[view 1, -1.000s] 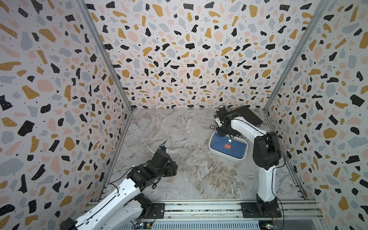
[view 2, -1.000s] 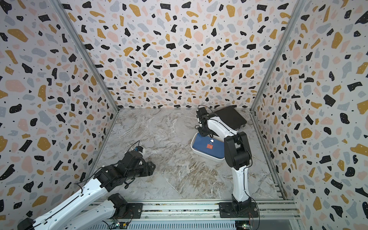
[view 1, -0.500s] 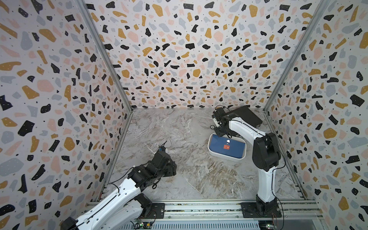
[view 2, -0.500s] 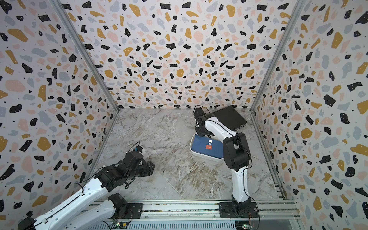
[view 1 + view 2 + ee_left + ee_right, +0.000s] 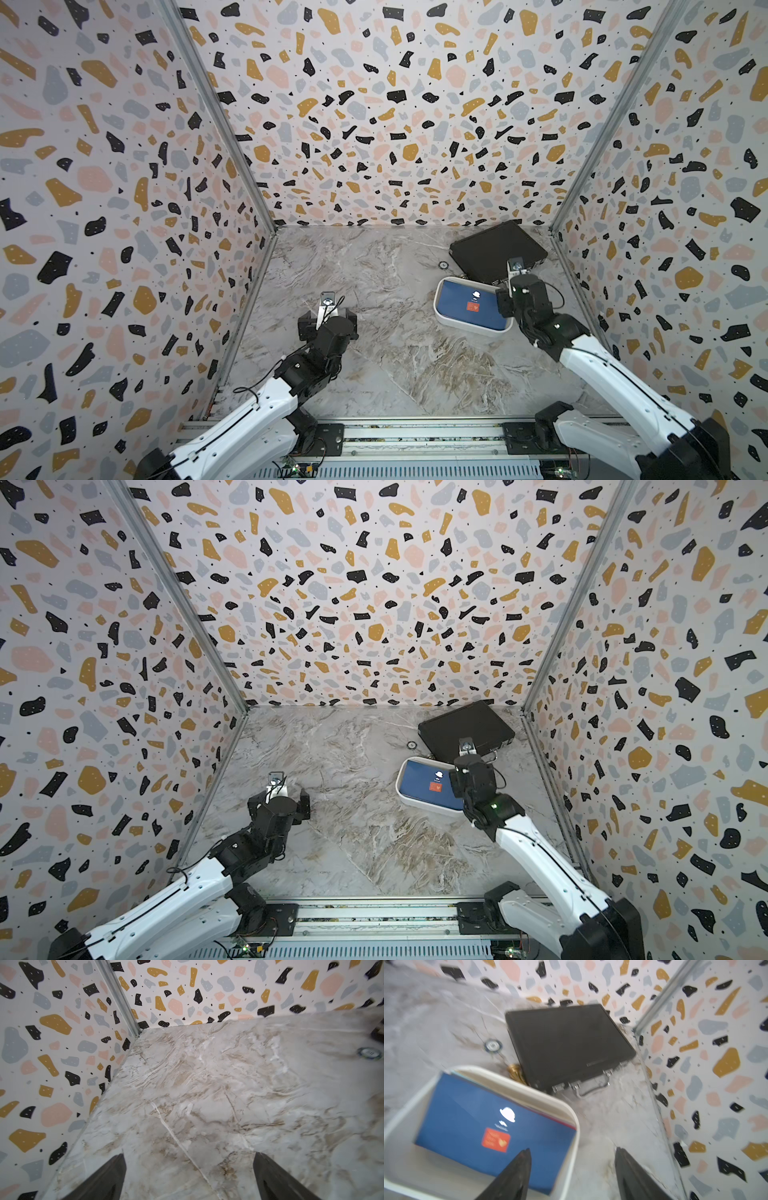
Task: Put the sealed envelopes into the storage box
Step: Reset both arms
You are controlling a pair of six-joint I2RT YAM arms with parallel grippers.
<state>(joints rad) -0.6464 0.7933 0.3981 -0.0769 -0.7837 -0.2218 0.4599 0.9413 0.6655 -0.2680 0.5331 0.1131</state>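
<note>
Right wrist view: blue envelope (image 5: 483, 1118) lay flat in the white box (image 5: 572, 1120) at the table's (image 5: 425, 1022) 2 o'clock; right gripper (image 5: 573, 1149) and left gripper (image 5: 189, 1154) stood open, empty; stowing looked finished, so withdrawal seemed next.

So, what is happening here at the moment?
Nothing is being held. A navy envelope lies on top of others inside the white storage box, beside the black briefcase. The right gripper is open over the box's edge; the left gripper is open above the table.
</note>
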